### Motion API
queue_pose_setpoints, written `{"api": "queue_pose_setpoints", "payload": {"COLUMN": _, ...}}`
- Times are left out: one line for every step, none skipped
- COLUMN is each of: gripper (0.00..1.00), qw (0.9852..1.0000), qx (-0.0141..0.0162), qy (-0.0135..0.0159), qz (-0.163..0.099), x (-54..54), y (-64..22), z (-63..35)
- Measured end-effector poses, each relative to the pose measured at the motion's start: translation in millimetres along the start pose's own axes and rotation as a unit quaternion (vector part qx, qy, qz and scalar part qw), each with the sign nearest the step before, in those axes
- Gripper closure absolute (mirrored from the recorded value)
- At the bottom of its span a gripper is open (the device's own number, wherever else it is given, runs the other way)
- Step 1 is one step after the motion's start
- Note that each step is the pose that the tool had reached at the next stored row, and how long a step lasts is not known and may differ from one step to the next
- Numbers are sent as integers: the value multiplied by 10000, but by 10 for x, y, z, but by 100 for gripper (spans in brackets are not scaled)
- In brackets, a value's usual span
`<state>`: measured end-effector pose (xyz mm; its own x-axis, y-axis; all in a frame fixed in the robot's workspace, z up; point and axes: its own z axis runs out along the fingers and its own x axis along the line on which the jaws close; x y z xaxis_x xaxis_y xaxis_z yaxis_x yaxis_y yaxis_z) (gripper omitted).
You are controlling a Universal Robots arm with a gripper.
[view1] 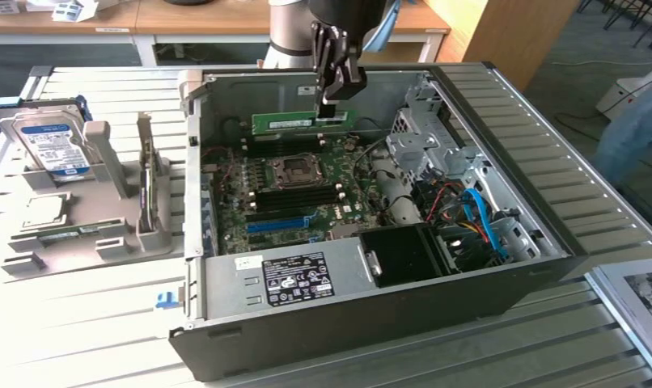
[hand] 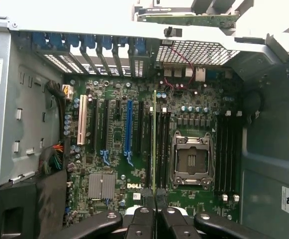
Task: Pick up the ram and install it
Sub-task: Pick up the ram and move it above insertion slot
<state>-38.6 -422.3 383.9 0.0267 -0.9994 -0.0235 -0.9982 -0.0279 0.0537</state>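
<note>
The ram (view1: 291, 121) is gripped near one end by the end effector (view1: 332, 111) and held level above the motherboard (view1: 337, 208).

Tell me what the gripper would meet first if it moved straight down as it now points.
Probably the black memory slots beside the CPU socket: the ram held in the gripper hangs edge-on right over them, though depth is unclear.

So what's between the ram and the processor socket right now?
Black memory slots run between the ram and the processor socket. Both the exterior view and the wrist view show this.
</note>
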Motion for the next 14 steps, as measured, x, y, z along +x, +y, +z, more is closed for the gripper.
{"api": "queue_pose_setpoints", "payload": {"gripper": 88, "qw": 10000, "qx": 0, "qy": 0, "qz": 0, "x": 0, "y": 0, "z": 0}}
{"api": "queue_pose_setpoints", "payload": {"gripper": 88, "qw": 10000, "qx": 0, "qy": 0, "qz": 1, "x": 0, "y": 0, "z": 0}}
{"api": "queue_pose_setpoints", "payload": {"gripper": 88, "qw": 10000, "qx": 0, "qy": 0, "qz": 1, "x": 0, "y": 0, "z": 0}}
{"api": "queue_pose_setpoints", "payload": {"gripper": 88, "qw": 10000, "qx": 0, "qy": 0, "qz": 1, "x": 0, "y": 0, "z": 0}}
{"api": "queue_pose_setpoints", "payload": {"gripper": 88, "qw": 10000, "qx": 1, "qy": -1, "qz": 0, "x": -1, "y": -1, "z": 3}}
{"api": "queue_pose_setpoints", "payload": {"gripper": 88, "qw": 10000, "qx": 1, "qy": -1, "qz": 0, "x": -1, "y": -1, "z": 8}}
{"api": "queue_pose_setpoints", "payload": {"gripper": 88, "qw": 10000, "qx": 0, "qy": 0, "qz": 0, "x": -1, "y": -1, "z": 12}}
{"api": "queue_pose_setpoints", "payload": {"gripper": 88, "qw": 10000, "qx": 0, "qy": 0, "qz": 0, "x": 0, "y": -1, "z": 17}}
{"api": "queue_pose_setpoints", "payload": {"gripper": 88, "qw": 10000, "qx": 0, "qy": 0, "qz": 0, "x": 0, "y": -1, "z": 22}}
{"api": "queue_pose_setpoints", "payload": {"gripper": 88, "qw": 10000, "qx": 0, "qy": 0, "qz": 1, "x": 0, "y": -1, "z": 26}}
{"api": "queue_pose_setpoints", "payload": {"gripper": 88, "qw": 10000, "qx": 0, "qy": 0, "qz": 1, "x": 0, "y": -2, "z": 28}}
{"api": "queue_pose_setpoints", "payload": {"gripper": 88, "qw": 10000, "qx": 0, "qy": 1, "qz": 1, "x": 0, "y": -1, "z": 28}}
{"api": "queue_pose_setpoints", "payload": {"gripper": 88, "qw": 10000, "qx": 0, "qy": 1, "qz": 0, "x": 1, "y": -2, "z": 28}}
{"api": "queue_pose_setpoints", "payload": {"gripper": 88, "qw": 10000, "qx": 0, "qy": 0, "qz": 0, "x": 1, "y": -2, "z": 28}}
